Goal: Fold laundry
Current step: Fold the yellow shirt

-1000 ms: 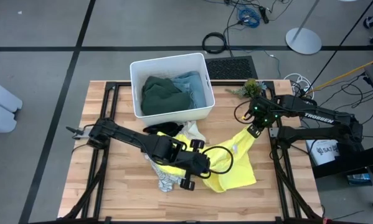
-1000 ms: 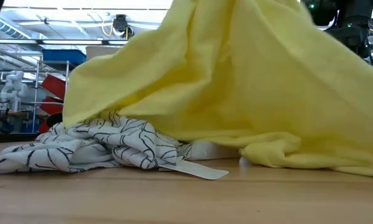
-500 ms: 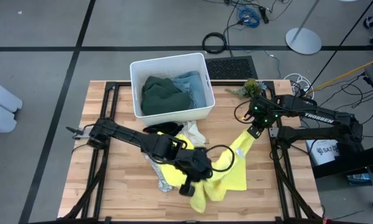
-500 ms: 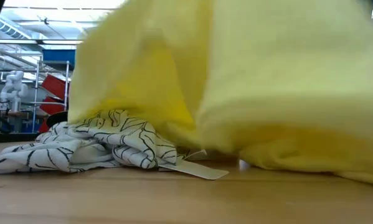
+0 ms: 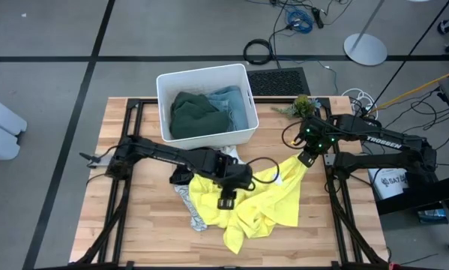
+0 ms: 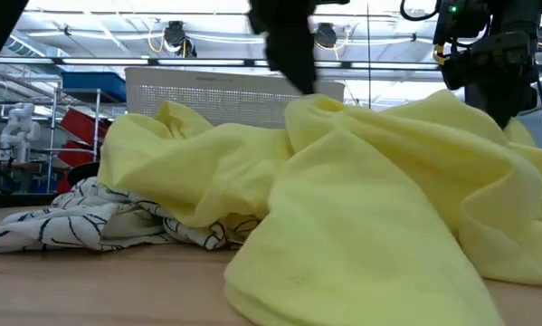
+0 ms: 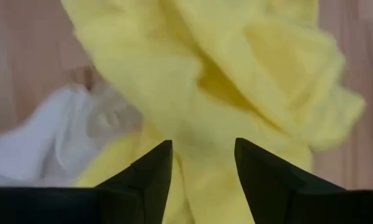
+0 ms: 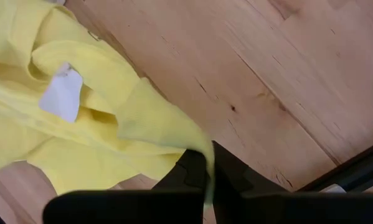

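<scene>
The bright yellow garment [image 5: 258, 206] lies in a crumpled heap on the middle of the table, its left part over the white garment with grey pattern [image 5: 190, 208]. My left gripper [image 5: 225, 199] hangs open just above the heap's left part, yellow cloth [image 7: 205, 93] below its fingers. My right gripper [image 5: 308, 159] is shut on the yellow garment at the heap's far right. A black garment [image 5: 185, 175] lies by the bin. Dark green [image 5: 194, 114] and light blue [image 5: 235, 105] garments sit in the bin. My right gripper pinches a corner of the yellow garment [image 8: 197, 144] between its two fingers, coming from above and pointing steeply down. That corner is lifted off the table. The cloth runs slack from the fingers down to the heap [image 5: 284, 180] toward the table's left.
A white plastic bin [image 5: 164, 82] stands at the far middle of the table. A small green plant [image 5: 299, 105] sits at the far right corner. Bare wood lies along the near edge [image 5: 149, 240] and the left side.
My left gripper carried a raised fold of the yellow garment, then moved toward the far edge and let go. The fold, held high a second ago, has fallen into a low heap on the table. The right-hand corner stayed in my right gripper.
</scene>
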`<action>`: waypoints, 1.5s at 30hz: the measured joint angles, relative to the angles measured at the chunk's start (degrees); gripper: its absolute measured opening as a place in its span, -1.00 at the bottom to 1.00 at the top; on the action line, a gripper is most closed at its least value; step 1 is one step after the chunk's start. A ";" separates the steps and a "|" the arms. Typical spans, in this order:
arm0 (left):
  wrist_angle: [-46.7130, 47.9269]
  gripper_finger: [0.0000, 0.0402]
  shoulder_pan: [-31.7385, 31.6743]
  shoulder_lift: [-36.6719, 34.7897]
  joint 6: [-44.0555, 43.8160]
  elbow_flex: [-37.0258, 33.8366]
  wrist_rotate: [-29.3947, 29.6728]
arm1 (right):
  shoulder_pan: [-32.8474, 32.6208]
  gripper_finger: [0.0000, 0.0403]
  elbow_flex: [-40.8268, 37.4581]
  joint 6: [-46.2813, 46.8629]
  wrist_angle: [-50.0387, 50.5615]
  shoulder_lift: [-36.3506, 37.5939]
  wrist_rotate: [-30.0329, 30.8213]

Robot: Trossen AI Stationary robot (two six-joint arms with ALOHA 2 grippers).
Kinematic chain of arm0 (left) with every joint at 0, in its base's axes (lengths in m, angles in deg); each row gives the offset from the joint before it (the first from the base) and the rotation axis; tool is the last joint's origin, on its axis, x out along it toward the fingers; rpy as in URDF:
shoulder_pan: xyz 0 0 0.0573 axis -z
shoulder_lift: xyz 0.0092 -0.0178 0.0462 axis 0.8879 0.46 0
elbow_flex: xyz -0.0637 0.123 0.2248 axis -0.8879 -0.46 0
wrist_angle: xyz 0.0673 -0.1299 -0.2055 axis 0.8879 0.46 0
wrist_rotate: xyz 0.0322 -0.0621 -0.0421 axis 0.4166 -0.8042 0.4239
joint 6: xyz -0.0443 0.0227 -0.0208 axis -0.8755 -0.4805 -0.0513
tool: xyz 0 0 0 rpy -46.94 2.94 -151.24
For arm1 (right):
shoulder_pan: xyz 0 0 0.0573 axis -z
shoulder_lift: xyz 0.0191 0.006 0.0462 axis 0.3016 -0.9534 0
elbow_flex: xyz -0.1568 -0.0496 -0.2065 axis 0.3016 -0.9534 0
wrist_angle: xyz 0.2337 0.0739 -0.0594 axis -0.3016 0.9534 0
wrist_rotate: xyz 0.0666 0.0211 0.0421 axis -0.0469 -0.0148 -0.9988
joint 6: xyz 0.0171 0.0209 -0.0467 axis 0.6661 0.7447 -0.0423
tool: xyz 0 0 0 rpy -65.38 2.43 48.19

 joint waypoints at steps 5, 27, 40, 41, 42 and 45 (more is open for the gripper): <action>-15.10 -0.11 1.67 -0.06 -2.02 -2.17 12.32 | 0.00 -1.00 0.00 -0.07 -0.02 -0.01 0.00; -18.11 -0.20 8.58 8.50 14.14 -3.00 35.08 | -0.02 -1.00 0.00 -0.26 -0.50 -0.03 0.07; -12.90 -0.20 8.58 7.35 15.54 -0.59 35.40 | -0.02 -1.00 0.00 -0.42 -0.09 -0.03 0.09; -12.36 -0.20 8.58 7.40 15.24 -0.59 34.94 | 0.00 -1.00 0.00 -0.42 -0.09 -0.03 0.09; -12.30 -0.20 8.59 7.48 15.19 -0.59 33.74 | -0.02 -1.00 0.00 -0.44 -0.09 -0.03 0.09; -12.21 -0.20 8.68 7.48 15.17 -0.95 32.16 | -0.02 -1.00 0.00 -0.46 -0.09 -0.03 0.09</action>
